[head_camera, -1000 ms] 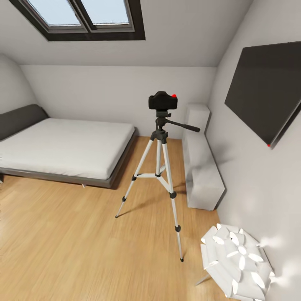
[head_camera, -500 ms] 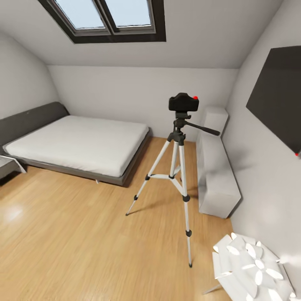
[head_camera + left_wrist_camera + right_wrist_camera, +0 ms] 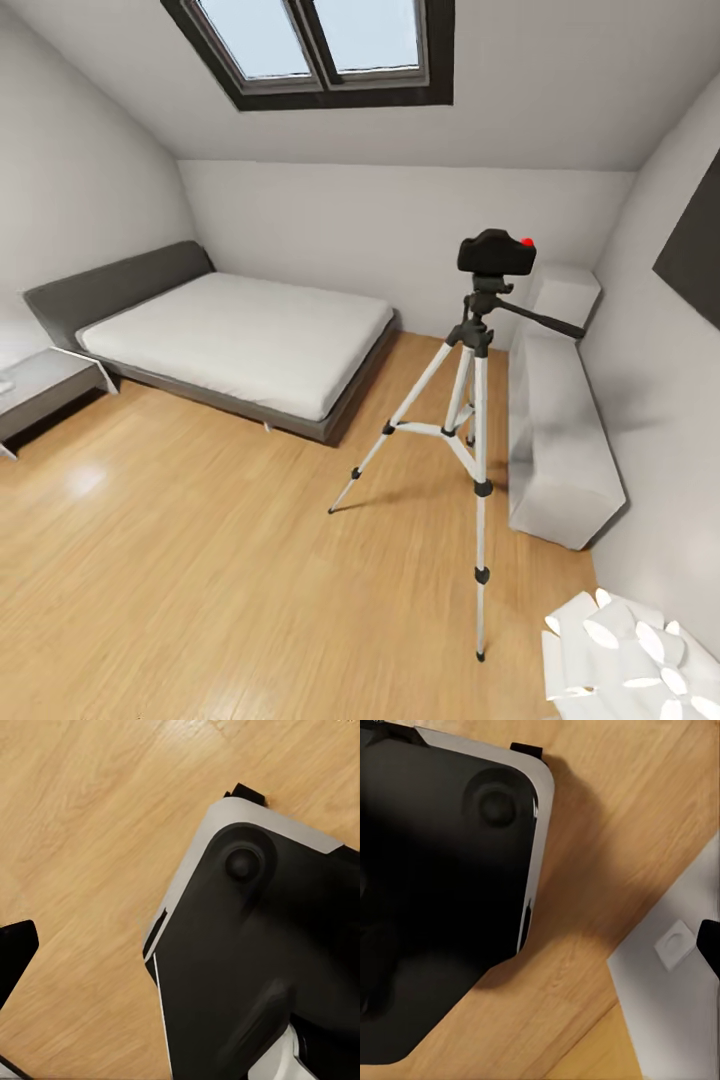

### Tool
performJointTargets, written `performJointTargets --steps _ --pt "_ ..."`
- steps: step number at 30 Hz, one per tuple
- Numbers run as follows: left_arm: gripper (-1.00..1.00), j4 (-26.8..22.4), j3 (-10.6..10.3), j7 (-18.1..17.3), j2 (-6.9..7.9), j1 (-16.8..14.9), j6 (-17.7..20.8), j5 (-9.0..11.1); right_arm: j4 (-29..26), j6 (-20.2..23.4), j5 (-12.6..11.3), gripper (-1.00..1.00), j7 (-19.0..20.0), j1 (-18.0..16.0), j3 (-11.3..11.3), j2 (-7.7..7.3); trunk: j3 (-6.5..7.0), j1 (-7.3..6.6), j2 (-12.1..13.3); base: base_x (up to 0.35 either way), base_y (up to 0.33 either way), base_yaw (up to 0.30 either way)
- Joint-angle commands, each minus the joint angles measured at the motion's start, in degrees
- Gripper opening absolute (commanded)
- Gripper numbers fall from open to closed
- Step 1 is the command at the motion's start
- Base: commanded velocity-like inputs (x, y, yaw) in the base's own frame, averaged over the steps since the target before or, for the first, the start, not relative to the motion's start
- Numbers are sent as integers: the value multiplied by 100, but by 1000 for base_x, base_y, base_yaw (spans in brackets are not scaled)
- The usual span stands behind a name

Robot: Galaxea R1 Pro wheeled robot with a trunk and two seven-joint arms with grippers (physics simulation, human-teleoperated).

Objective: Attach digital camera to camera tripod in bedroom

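Black digital camera (image 3: 497, 252) is sitting atop the camera tripod (image 3: 470, 400), ahead and rightward, nearer my right arm; I am seeing neither gripper's opening, so cannot tell.

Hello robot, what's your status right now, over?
Pincers: state unclear. Camera sits on tripod, beside the bed. Bare wooden floor between us.

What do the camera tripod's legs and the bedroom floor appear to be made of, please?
The camera tripod legs look like silver-white metal tubing with black, probably plastic, joints, judging by their smooth sheen. The floor looks like light, varnished wood: plank grain with soft glare patches.
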Motion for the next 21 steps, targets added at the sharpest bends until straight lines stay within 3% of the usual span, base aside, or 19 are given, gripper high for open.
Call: performJointTargets --steps 1,11,21 --pt "100 -8 -48 24 1 -2 13 41 18 -38 38 100 7 -8 7 -4 -6 3 -10 0 0 266" --pt "100 -2 -47 25 1 -2 13 37 18 -43 38 100 10 -8 13 -10 30 3 -10 0 0 248" --pt "100 -2 -46 26 1 -2 13 37 18 -58 38 100 7 -8 7 -11 64 3 -10 0 0 48"
